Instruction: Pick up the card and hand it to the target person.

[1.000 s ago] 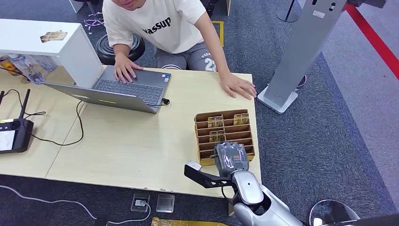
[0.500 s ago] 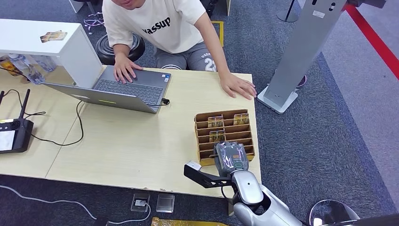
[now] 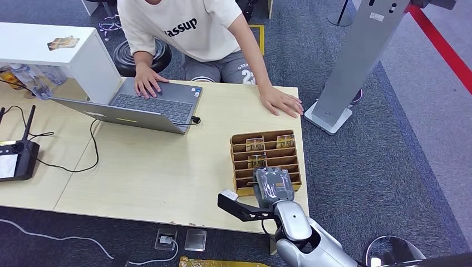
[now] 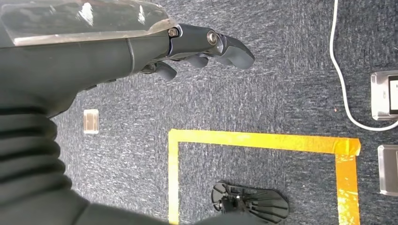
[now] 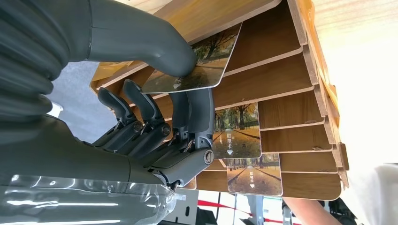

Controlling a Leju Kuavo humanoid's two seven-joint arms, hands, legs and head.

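A wooden card rack [image 3: 240, 146] stands on the table's near right corner with picture cards [image 3: 255, 143] in its slots. My right hand [image 3: 273, 186] is at the rack's near rows. In the right wrist view the right hand [image 5: 155, 136] pinches one card [image 5: 206, 58] between the thumb on top and the fingers underneath, with the card still partly in its slot. Three more cards [image 5: 237, 131] sit in slots further along. The person [image 3: 189, 28] sits across the table, one hand [image 3: 284, 103] flat on it. My left hand [image 4: 202, 47] hangs over the floor, holding nothing.
An open laptop [image 3: 150, 105] lies at the far left under the person's other hand. A white box [image 3: 50, 47] and a black controller [image 3: 16, 158] sit further left, with cables across the table. A grey stand [image 3: 356, 61] rises on the carpet to the right.
The person's upper body has shifted a little. My right hand stays at the rack with almost no movement.
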